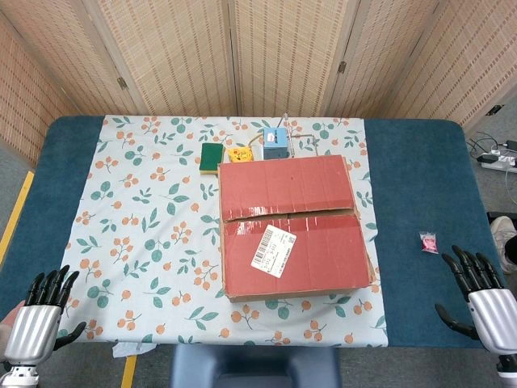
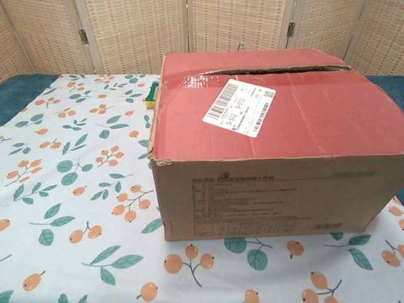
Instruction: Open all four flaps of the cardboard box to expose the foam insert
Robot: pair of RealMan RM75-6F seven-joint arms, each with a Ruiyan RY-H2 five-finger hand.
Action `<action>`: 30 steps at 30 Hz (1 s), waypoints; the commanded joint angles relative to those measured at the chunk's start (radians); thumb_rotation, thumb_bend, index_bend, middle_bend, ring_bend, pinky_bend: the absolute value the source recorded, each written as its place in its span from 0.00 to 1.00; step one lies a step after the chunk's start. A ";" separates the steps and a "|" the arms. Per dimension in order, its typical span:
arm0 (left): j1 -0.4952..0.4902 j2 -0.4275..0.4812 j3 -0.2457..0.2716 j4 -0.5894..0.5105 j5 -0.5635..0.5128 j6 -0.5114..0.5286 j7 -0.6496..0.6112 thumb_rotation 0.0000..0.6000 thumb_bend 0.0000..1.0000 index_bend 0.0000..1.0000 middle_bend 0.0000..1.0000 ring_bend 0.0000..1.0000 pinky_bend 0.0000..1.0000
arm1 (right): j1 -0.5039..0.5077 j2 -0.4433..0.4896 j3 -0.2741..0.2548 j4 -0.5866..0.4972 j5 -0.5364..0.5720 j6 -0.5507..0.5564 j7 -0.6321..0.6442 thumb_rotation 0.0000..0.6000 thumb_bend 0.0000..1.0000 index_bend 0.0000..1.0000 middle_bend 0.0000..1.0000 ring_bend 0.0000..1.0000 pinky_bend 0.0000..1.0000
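Cardboard box (image 1: 295, 229) sat mid-tabletop on the floral cloth (image 1: 145, 226), flaps shut, red top w/ a ragged seam across the middle. White shipping label (image 1: 273, 250) stuck on the near flap, tilted; barcode visible, chest view read approx "S-S72" twice, rest too small. Small print lines on box's front wall, unreadable. Left hand (image 1: 42, 311) hovered above near-left edge of tabletop, palm down, fingers apart, pointing away from robot, holding nothing. Right hand (image 1: 483, 295) above near-right edge, same pose, fingers apart, thumb out to the inside, empty. Both well apart from box; neither showed in chest view. Behind box, touching or just beside its far edge: green sponge (image 1: 212, 156) w/ yellow underside, small yellow item (image 1: 239, 153), blue boxy device (image 1: 275, 143) w/ thin rod sticking up. Small pink packet (image 1: 428, 242) on bare blue tabletop (image 1: 420, 178) right of box. Woven folding screen (image 1: 242, 48) behind. Power strip w/ cables (image 1: 495, 155) on floor far right.
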 commanded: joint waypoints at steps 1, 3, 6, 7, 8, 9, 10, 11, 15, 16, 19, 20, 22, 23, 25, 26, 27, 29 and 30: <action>-0.001 0.000 -0.001 0.001 -0.004 -0.002 -0.003 1.00 0.25 0.01 0.06 0.04 0.00 | 0.003 0.001 0.000 -0.001 0.005 -0.007 0.000 0.86 0.37 0.00 0.00 0.00 0.00; -0.002 0.001 -0.003 0.001 -0.009 -0.004 -0.005 1.00 0.25 0.01 0.06 0.04 0.00 | 0.005 0.001 0.001 -0.001 0.008 -0.013 -0.001 0.86 0.37 0.00 0.00 0.00 0.00; -0.002 0.000 -0.002 0.001 -0.012 -0.007 -0.008 1.00 0.25 0.01 0.06 0.04 0.00 | 0.011 0.002 0.004 -0.003 0.015 -0.023 0.004 0.86 0.37 0.00 0.00 0.00 0.00; -0.002 -0.001 -0.001 0.001 -0.012 -0.009 -0.009 1.00 0.25 0.01 0.06 0.04 0.00 | 0.015 0.002 0.007 -0.002 0.016 -0.025 0.009 0.86 0.37 0.00 0.00 0.00 0.00; -0.003 0.000 0.000 0.000 -0.011 -0.011 -0.010 1.00 0.25 0.01 0.06 0.04 0.00 | 0.018 0.002 0.010 0.001 0.015 -0.025 0.015 0.86 0.37 0.00 0.00 0.00 0.00; -0.004 0.000 0.000 -0.001 -0.010 -0.012 -0.013 1.00 0.25 0.01 0.06 0.04 0.00 | 0.022 0.003 0.014 0.003 0.014 -0.025 0.025 0.86 0.37 0.00 0.00 0.00 0.00; -0.006 0.002 0.000 0.000 -0.010 -0.012 -0.014 1.00 0.25 0.01 0.06 0.04 0.00 | 0.030 0.002 0.022 0.009 0.010 -0.019 0.049 0.86 0.37 0.00 0.00 0.00 0.00; -0.006 0.002 -0.002 0.002 -0.011 -0.012 -0.014 1.00 0.25 0.01 0.06 0.04 0.00 | 0.038 0.000 0.031 0.015 0.008 -0.014 0.070 0.86 0.37 0.00 0.00 0.00 0.00; -0.011 0.006 -0.007 0.006 -0.024 -0.020 -0.035 1.00 0.25 0.01 0.07 0.04 0.00 | 0.087 0.024 0.080 -0.004 0.036 -0.044 0.097 0.85 0.37 0.00 0.00 0.00 0.00; -0.015 0.009 -0.010 0.008 -0.031 -0.028 -0.042 1.00 0.25 0.01 0.07 0.05 0.00 | 0.109 0.049 0.093 -0.031 0.054 -0.077 0.087 0.86 0.37 0.01 0.00 0.00 0.00; -0.029 0.012 -0.020 0.014 -0.055 -0.056 -0.057 1.00 0.25 0.02 0.07 0.05 0.00 | 0.171 0.104 0.141 -0.105 0.092 -0.144 0.072 0.86 0.37 0.02 0.00 0.00 0.00; -0.034 0.014 -0.021 0.015 -0.062 -0.067 -0.063 1.00 0.25 0.02 0.07 0.05 0.00 | 0.190 0.116 0.155 -0.124 0.103 -0.164 0.067 0.86 0.37 0.02 0.00 0.00 0.00; -0.046 0.018 -0.027 0.017 -0.075 -0.090 -0.067 1.00 0.25 0.02 0.07 0.05 0.00 | 0.236 0.131 0.188 -0.156 0.133 -0.211 0.042 0.86 0.37 0.02 0.00 0.00 0.00; -0.051 0.018 -0.030 0.019 -0.080 -0.097 -0.064 1.00 0.25 0.02 0.07 0.05 0.00 | 0.256 0.134 0.201 -0.167 0.149 -0.235 0.026 0.86 0.37 0.02 0.00 0.00 0.00; -0.061 0.017 -0.037 0.023 -0.089 -0.108 -0.051 1.00 0.25 0.02 0.07 0.05 0.00 | 0.302 0.134 0.229 -0.189 0.192 -0.290 -0.026 0.86 0.37 0.02 0.00 0.00 0.00; -0.065 0.016 -0.040 0.024 -0.092 -0.111 -0.046 1.00 0.25 0.02 0.07 0.05 0.00 | 0.321 0.132 0.239 -0.198 0.212 -0.314 -0.053 0.86 0.37 0.02 0.00 0.00 0.00; -0.067 0.016 -0.042 0.024 -0.095 -0.113 -0.044 1.00 0.25 0.02 0.07 0.05 0.00 | 0.341 0.129 0.250 -0.207 0.232 -0.338 -0.079 0.86 0.37 0.02 0.00 0.00 0.00; -0.071 0.019 -0.046 0.023 -0.103 -0.118 -0.053 1.00 0.25 0.02 0.07 0.05 0.00 | 0.387 0.113 0.272 -0.222 0.276 -0.386 -0.139 0.86 0.37 0.02 0.00 0.00 0.00; -0.072 0.021 -0.047 0.023 -0.106 -0.119 -0.062 1.00 0.25 0.02 0.07 0.05 0.00 | 0.406 0.106 0.280 -0.229 0.298 -0.407 -0.166 0.86 0.37 0.02 0.00 0.00 0.00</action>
